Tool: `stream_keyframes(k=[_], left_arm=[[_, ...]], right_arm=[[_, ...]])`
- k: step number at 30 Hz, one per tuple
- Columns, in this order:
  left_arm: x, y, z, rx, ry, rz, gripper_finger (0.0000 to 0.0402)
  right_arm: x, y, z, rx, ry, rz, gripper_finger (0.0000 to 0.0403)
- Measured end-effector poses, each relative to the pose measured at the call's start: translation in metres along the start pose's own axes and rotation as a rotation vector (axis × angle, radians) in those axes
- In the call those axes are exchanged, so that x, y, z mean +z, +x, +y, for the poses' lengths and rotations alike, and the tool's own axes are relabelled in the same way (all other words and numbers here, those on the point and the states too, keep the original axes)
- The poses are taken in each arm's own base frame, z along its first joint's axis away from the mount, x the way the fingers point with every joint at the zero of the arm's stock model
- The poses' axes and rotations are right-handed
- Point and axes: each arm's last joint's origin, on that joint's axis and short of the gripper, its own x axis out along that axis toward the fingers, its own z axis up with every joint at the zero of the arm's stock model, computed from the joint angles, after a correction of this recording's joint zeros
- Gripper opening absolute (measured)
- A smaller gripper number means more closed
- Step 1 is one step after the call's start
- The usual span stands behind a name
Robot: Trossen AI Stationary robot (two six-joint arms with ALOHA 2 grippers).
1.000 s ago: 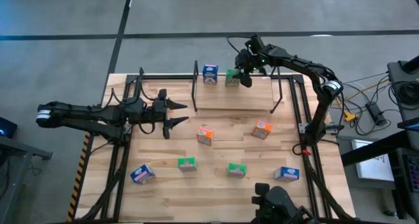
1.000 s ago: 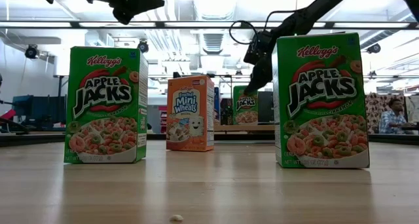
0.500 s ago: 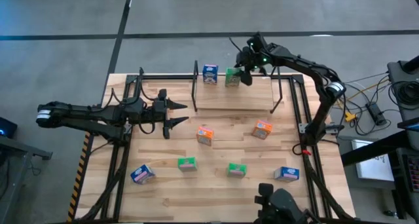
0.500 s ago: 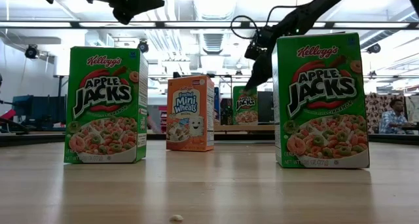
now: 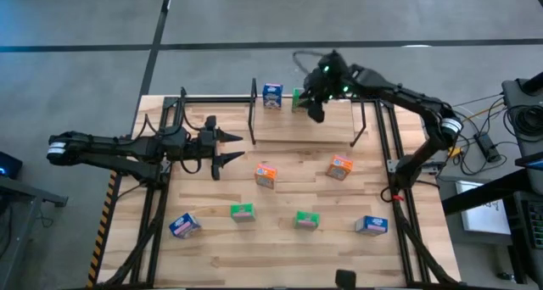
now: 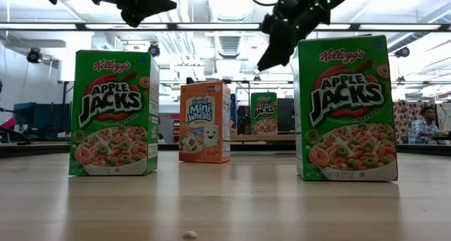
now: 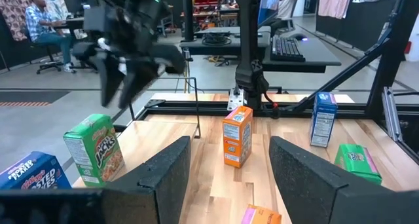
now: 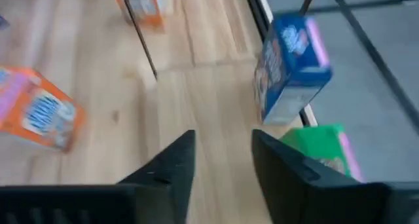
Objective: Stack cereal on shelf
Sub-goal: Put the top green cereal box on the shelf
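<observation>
Two boxes on the shelf, right arm above them

The shelf [image 5: 304,120] carries a blue cereal box [image 5: 271,95] and a green cereal box [image 5: 299,97] just below the right gripper [image 5: 314,106], jaws parted, empty. The left gripper [image 5: 231,149] waits, released, beside it

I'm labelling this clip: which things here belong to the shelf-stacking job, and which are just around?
Job:
- shelf
- blue box and green box on it
- six boxes on the table
- right gripper above the shelf, empty
- left gripper waiting, open

Around:
- black side frame
- cables
</observation>
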Motion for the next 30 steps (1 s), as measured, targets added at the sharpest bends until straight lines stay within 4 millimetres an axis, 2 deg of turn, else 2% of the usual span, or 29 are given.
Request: stream_keyframes(k=[5,8,13,18,30], left_arm=[[-0.001,0.0,0.0,0.0,-0.002,0.007,0.0191],[-0.001,0.0,0.0,0.0,-0.002,0.007,0.0191],[-0.001,0.0,0.0,0.0,0.0,0.007,0.0191],[-0.001,0.0,0.0,0.0,0.0,0.007,0.0191],[-0.001,0.0,0.0,0.0,0.001,0.006,0.0191]], right_arm=[[-0.013,0.028,0.026,-0.203,-0.066,0.167,0.0055],[-0.024,0.045,0.034,-0.28,-0.117,0.205,0.0017],[-0.037,0.063,0.036,-0.399,-0.164,0.211,0.0013],[-0.046,0.076,0.034,-0.43,-0.2,0.163,0.0013],[-0.06,0.085,0.036,-0.432,-0.213,0.153,0.0013]])
